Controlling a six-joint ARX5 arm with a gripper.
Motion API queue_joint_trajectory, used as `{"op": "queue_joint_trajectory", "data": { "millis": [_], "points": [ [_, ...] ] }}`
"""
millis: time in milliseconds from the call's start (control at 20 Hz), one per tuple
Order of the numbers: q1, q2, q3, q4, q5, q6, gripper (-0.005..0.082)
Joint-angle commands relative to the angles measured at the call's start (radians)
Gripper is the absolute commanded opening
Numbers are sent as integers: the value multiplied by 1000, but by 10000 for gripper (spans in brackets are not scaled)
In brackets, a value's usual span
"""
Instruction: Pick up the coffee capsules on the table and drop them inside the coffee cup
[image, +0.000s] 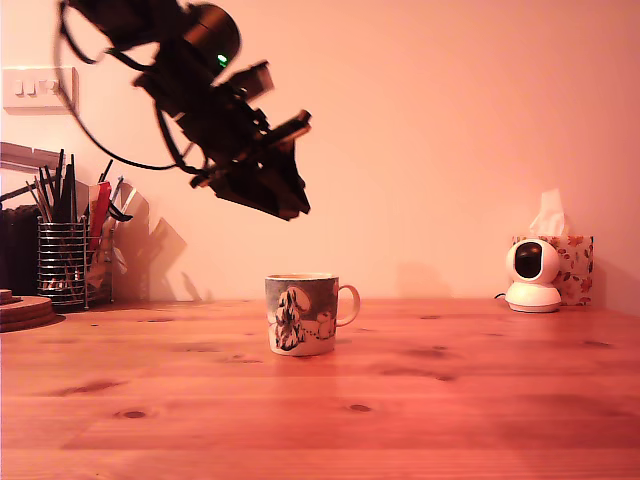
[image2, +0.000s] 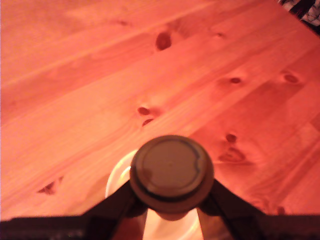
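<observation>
Capsule (image2: 171, 171) clamped between the two dark fingers (image2: 116, 205), flat rimmed lid facing the wrist camera, so its long axis runs along the fingers toward the surface (image2: 75, 90). Pale rim of the coffee cup (image2: 119, 175) shows directly behind it. Exterior view: arm angled down toward that view's right, gripper (image: 285, 205) raised well above the cup (image: 303, 314).

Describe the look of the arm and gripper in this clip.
The arm is black and blocky, with a rounded joint housing showing a small green light and black cables looping off it. The gripper is black too; in the wrist view its two dark fingers splay like a V.
</observation>
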Motion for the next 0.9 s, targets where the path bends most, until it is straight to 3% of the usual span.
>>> {"op": "queue_joint_trajectory", "data": {
  "millis": [0, 850],
  "points": [
    [-3, 55, 30, -21, -5, 4, 166],
    [-12, 122, 44, -49, -8, 4, 166]
  ]
}}
